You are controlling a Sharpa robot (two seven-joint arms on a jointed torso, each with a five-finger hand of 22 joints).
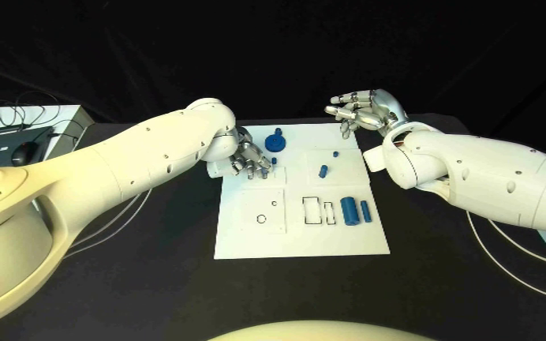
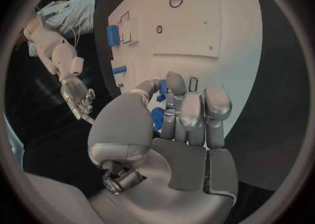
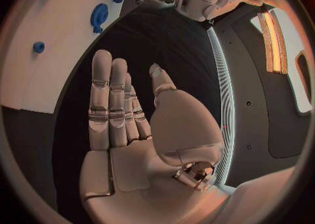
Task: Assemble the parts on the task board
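Evidently the left hand (image 1: 250, 159) curls its fingers above the task board (image 1: 298, 234) beside the blue parts (image 1: 356, 210) (holding nothing visible), while the right hand (image 1: 364, 112) waits spread and empty above the surface.

We see a black bench (image 1: 136, 278) against a black curtain backdrop (image 1: 273, 33). At the bench's far left corner stands a white desk (image 1: 40, 120) carrying a dark computer mouse (image 1: 25, 151) and loose cables (image 1: 51, 116).

Matt white task board (image 1: 298, 234), blue plastic parts (image 1: 352, 210)
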